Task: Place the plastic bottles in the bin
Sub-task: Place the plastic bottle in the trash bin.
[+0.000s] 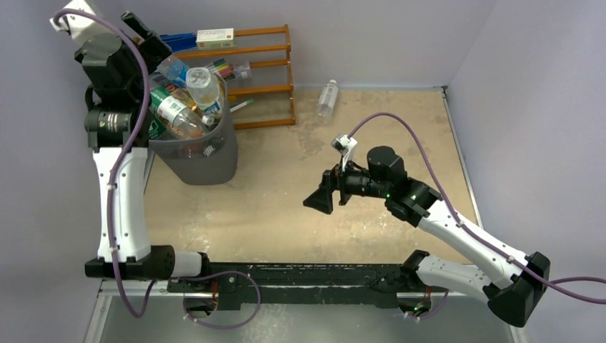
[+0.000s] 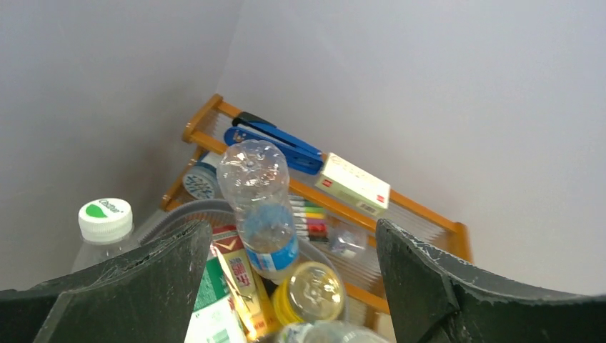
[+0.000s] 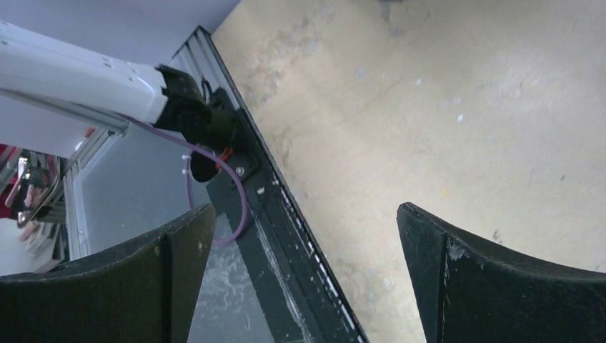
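Pale lilac walls close in a worn beige table [image 1: 286,207]. At its far left stands the grey bin [image 1: 204,164], heaped above the rim with plastic bottles [image 1: 187,118]. One blue-labelled bottle [image 2: 261,207] sits base-up on top of the heap. The left hand [image 2: 293,227] hangs over the heap, spread wide and gripping nothing. A lone clear bottle [image 1: 327,97] lies near the far wall, just right of the wooden rack [image 1: 268,78]. The right hand [image 1: 319,196] hovers mid-table, fully spread and empty.
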`<act>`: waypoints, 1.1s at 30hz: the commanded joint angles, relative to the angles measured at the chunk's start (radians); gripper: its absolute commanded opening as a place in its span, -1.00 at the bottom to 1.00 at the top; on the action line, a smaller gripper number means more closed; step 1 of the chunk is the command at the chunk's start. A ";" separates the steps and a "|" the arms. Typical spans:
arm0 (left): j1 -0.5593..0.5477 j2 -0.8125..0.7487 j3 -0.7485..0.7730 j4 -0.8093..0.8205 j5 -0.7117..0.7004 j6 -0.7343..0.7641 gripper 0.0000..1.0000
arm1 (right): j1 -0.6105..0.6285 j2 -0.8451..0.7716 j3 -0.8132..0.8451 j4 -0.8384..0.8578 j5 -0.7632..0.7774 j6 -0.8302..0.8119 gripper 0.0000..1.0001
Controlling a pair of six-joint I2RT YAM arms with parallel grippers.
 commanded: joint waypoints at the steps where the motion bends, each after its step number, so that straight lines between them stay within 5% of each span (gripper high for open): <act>1: 0.006 -0.091 0.007 -0.046 0.110 -0.097 0.71 | 0.002 -0.048 -0.110 0.075 0.007 0.068 1.00; 20: 0.006 -0.232 0.003 -0.202 0.429 -0.231 0.72 | 0.002 -0.252 -0.609 0.477 0.036 0.497 1.00; 26: -0.008 -0.200 -0.029 -0.185 0.563 -0.262 0.73 | 0.002 -0.308 -0.606 0.381 0.085 0.491 1.00; 33: -0.131 -0.121 0.004 -0.234 0.524 -0.218 0.74 | 0.002 -0.348 -0.586 0.279 0.179 0.541 1.00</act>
